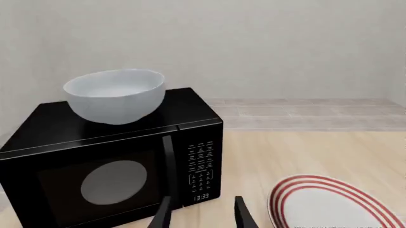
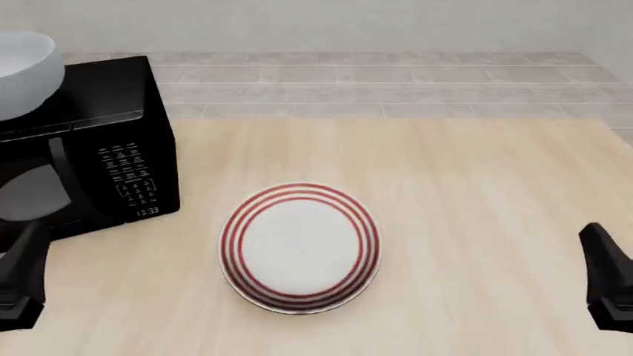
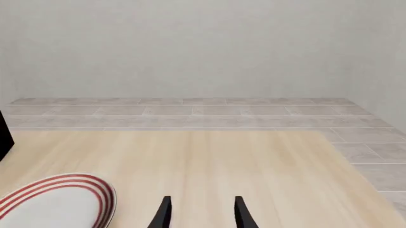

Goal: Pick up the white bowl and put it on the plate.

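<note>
The white bowl [image 2: 20, 70] sits upright on top of the black microwave [image 2: 109, 156], at the upper left of the front view. The plate [image 2: 299, 247] lies at lower centre, well apart. The left gripper [image 1: 201, 213] and right gripper [image 3: 201, 212] are both spread, empty. The bowl looks rigid, glossy and likely slippery (and breakable); pinch across its rim wall.

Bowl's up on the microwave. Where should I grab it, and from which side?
Probably the rim. The white bowl sits upright, mouth up, on top of the microwave; its smooth sides curve in toward the base, giving little hold. Bring the left gripper, the nearer one and open, down from above, one finger inside the near wall and one outside.
</note>
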Controlling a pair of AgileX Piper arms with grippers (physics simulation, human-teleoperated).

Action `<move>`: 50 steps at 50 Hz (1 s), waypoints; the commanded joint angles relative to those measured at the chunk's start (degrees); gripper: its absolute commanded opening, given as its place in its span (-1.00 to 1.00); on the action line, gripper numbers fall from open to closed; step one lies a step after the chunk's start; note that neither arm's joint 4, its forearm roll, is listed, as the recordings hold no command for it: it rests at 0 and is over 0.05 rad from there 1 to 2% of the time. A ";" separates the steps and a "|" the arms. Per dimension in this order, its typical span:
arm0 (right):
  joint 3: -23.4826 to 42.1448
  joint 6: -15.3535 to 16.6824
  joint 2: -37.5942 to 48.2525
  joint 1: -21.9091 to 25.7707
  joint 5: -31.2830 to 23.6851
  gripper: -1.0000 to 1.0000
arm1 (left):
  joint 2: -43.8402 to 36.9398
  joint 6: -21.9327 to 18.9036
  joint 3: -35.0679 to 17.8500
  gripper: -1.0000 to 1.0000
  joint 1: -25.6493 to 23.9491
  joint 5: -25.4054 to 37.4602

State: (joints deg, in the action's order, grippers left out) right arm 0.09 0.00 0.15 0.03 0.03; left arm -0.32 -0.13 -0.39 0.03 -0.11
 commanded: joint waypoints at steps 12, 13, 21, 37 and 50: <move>0.11 0.00 0.27 -0.03 0.12 1.00 | -1.56 0.62 0.15 1.00 -0.31 -0.91; 0.10 0.00 0.29 -0.03 0.15 1.00 | -0.13 0.90 0.38 1.00 -0.50 0.45; 0.09 0.00 0.39 -0.03 0.26 1.00 | 0.02 -0.96 0.33 1.00 -0.04 -0.19; 0.15 0.01 0.23 -0.03 0.02 1.00 | -3.92 -4.55 -12.34 1.00 0.40 3.41; 0.14 0.02 0.21 -0.03 0.02 1.00 | -14.57 -10.69 -22.58 1.00 0.69 2.08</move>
State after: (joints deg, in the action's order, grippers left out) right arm 0.23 0.01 0.38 0.00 0.07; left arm -8.74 -7.13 -15.30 0.98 1.21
